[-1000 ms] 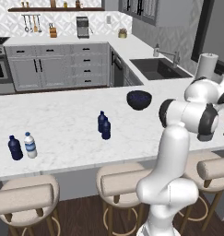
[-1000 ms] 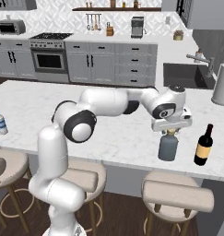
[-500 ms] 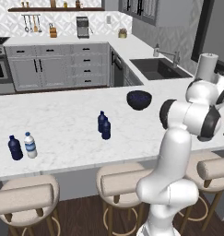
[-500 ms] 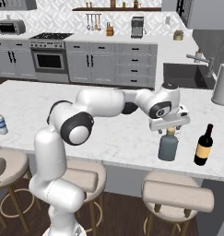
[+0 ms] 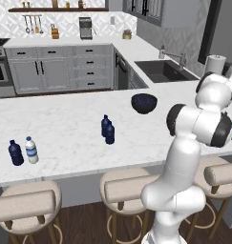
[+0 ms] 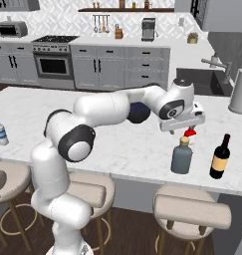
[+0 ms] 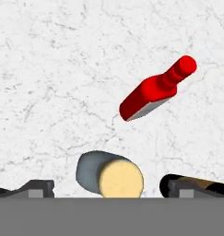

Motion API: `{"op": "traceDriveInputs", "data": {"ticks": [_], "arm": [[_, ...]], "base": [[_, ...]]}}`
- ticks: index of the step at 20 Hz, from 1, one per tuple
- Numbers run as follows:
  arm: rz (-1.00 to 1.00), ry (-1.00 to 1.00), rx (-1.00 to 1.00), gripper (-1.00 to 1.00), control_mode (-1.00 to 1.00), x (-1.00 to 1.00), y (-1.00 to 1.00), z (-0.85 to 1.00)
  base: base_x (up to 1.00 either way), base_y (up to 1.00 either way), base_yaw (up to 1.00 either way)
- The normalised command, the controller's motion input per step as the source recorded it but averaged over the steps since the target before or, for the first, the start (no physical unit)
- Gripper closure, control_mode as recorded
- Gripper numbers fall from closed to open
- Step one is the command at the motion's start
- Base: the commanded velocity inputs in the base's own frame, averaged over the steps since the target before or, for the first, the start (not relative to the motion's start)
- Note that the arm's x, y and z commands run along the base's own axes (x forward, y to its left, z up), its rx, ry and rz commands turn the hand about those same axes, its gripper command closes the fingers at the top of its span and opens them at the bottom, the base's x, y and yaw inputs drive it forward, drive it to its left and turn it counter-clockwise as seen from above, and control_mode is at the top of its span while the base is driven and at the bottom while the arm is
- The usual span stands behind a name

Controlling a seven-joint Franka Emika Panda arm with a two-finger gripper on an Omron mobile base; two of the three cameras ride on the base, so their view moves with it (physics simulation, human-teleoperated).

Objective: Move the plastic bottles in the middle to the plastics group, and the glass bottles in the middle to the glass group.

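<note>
The grey-blue glass bottle (image 6: pixel 181 158) with a tan stopper stands on the counter beside the slender red bottle (image 6: pixel 190 134) and the dark bottle (image 6: pixel 220 158) of the glass group. My gripper (image 6: pixel 184 130) hovers just above its stopper, open. In the hand view the grey bottle (image 7: pixel 111 177) sits between my spread fingertips (image 7: pixel 39 188) without touching them, the red bottle (image 7: pixel 155 92) lies beyond it, and the dark bottle (image 7: pixel 196 184) is at the lower right. Two navy plastic bottles (image 5: pixel 107 129) stand mid-counter. The plastics group, a navy bottle (image 5: pixel 15 153) and a clear bottle (image 5: pixel 31 150), is far left.
A black bowl (image 5: pixel 144 103) sits on the counter behind the middle bottles. A paper towel roll (image 6: pixel 239 91) stands near the sink (image 5: pixel 163 70). Padded stools (image 6: pixel 192 209) line the counter's near edge.
My jaws have opened and let go of the grey bottle, which now stands on the counter. The hand has lifted slightly above it.
</note>
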Motion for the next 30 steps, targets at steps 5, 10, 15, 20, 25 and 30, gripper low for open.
{"op": "traceDriveInputs", "data": {"ticks": [5,10,15,20,25,30], "arm": [[-0.2,-0.02,0.05,-1.0,-1.0,-0.54,0.59,0.08],[-0.24,-0.08,0.0,-1.0,-1.0,-0.41,0.86,0.0],[-0.18,0.0,0.0,-1.0,-1.0,-0.39,0.96,0.0],[-0.21,0.0,0.0,-1.0,-1.0,-0.3,0.95,0.0],[-0.11,-0.01,0.02,-1.0,-1.0,-0.13,0.96,0.05],[0.05,0.0,0.04,-1.0,-1.0,0.06,0.9,0.16]], "base": [[0.0,0.0,0.0],[0.0,0.0,0.0],[0.0,0.0,0.0],[0.0,0.0,0.0],[0.0,0.0,0.0],[0.0,0.0,0.0]]}}
